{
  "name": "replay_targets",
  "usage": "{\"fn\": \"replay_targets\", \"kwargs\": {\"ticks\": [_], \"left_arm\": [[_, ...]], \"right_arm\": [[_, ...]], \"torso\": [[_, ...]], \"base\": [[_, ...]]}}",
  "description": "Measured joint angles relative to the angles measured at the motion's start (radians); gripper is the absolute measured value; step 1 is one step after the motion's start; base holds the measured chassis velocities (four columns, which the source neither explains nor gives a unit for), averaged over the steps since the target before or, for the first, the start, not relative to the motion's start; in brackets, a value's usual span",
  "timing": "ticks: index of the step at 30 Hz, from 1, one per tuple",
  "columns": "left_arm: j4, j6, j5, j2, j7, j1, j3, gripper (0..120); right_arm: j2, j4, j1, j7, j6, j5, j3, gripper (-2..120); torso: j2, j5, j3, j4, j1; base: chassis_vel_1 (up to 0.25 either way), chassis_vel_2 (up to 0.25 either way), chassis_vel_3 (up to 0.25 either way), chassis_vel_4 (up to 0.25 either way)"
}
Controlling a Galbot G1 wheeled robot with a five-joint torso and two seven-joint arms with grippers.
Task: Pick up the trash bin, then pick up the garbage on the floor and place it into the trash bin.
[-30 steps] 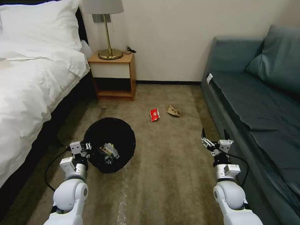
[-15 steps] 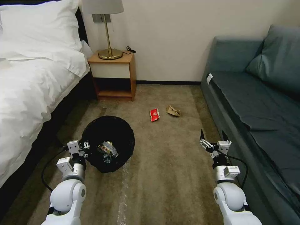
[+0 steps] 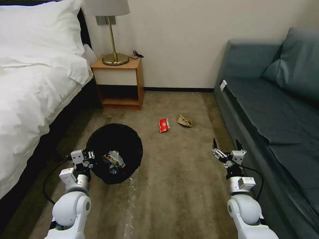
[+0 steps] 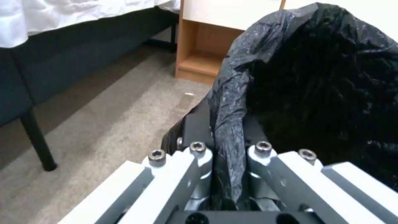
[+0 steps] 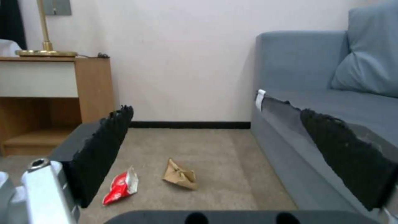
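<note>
We see the left gripper [image 3: 89, 156] clamped on the near rim of the trash bin [image 3: 114, 152], fingers [image 4: 198, 161] closed tight on the black bag fold. The bin sits over the carpet [image 3: 172, 186] beside the bed [image 3: 30, 93]; whether it touches the floor we can't tell. Inside lie a bottle [image 3: 113, 166] and a wrapper [image 3: 114, 156]. Right gripper [image 3: 226, 147] hovers near the sofa [image 3: 272, 109], fingers [image 5: 99, 149] spread wide, holding nothing. The red snack packet [image 3: 163, 125] and brown paper [image 3: 184, 121] lie on the carpet ahead, just beside each other, between the nightstand [image 3: 118, 83] and sofa.
</note>
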Motion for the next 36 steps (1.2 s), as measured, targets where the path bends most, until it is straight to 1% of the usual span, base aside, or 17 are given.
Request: {"fn": "replay_targets", "kwargs": {"ticks": [15,23,36], "left_arm": [[-0.011,-0.003,0.001,-0.001,-0.004,0.009,-0.005,4],[-0.014,-0.007,0.0,-0.002,-0.004,0.017,-0.009,4],[-0.015,-0.008,-0.003,-0.001,-0.004,0.017,-0.015,4]], "right_arm": [[0.0,0.004,-0.006,-0.005,0.004,0.0,0.002,100],[0.003,0.004,-0.007,-0.007,0.005,-0.003,0.001,100],[0.002,-0.001,0.0,-0.008,0.006,-0.003,0.002,100]], "torso": [[0.0,-0.0001,0.0,0.0001,0.0],[0.0,-0.0001,0.0,-0.0002,0.0],[0.0,-0.0001,0.0,0.0001,0.0]], "base": [[-0.061,0.073,0.068,-0.071],[-0.112,0.09,0.088,-0.094],[-0.086,0.096,0.089,-0.093]]}}
